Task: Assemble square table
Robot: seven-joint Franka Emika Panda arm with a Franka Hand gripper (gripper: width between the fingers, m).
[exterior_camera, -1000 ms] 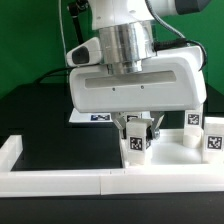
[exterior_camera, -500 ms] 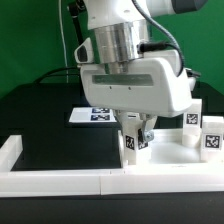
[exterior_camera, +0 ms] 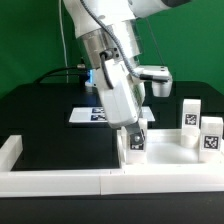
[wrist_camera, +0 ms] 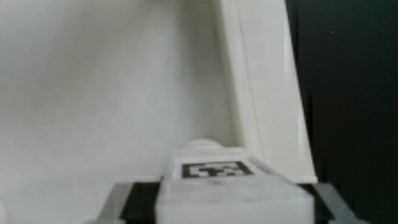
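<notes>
A green wall point(exterior_camera: 30, 35) stands behind a black table point(exterior_camera: 50, 120); white border rails point(exterior_camera: 60, 181) edge it.

Black table point(exterior_camera: 50, 130) bears white border rails point(exterior_camera: 60, 182); marker board point(exterior_camera: 90, 115).

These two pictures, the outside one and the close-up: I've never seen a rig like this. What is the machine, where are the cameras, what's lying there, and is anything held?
The machine is a single robot arm ending in a two-finger pincer. The exterior view comes from a camera standing off the arm; the close-up comes from a camera on the arm's wrist, looking down past the pincer.

On the black table lie long white rails along the near edge, a flat marker board farther back, and the white square tabletop, seen best in the close-up. Two short white legs with black-and-white tags stand at the exterior view's right.

The pincer is closed on a third leg, tilted.
</notes>
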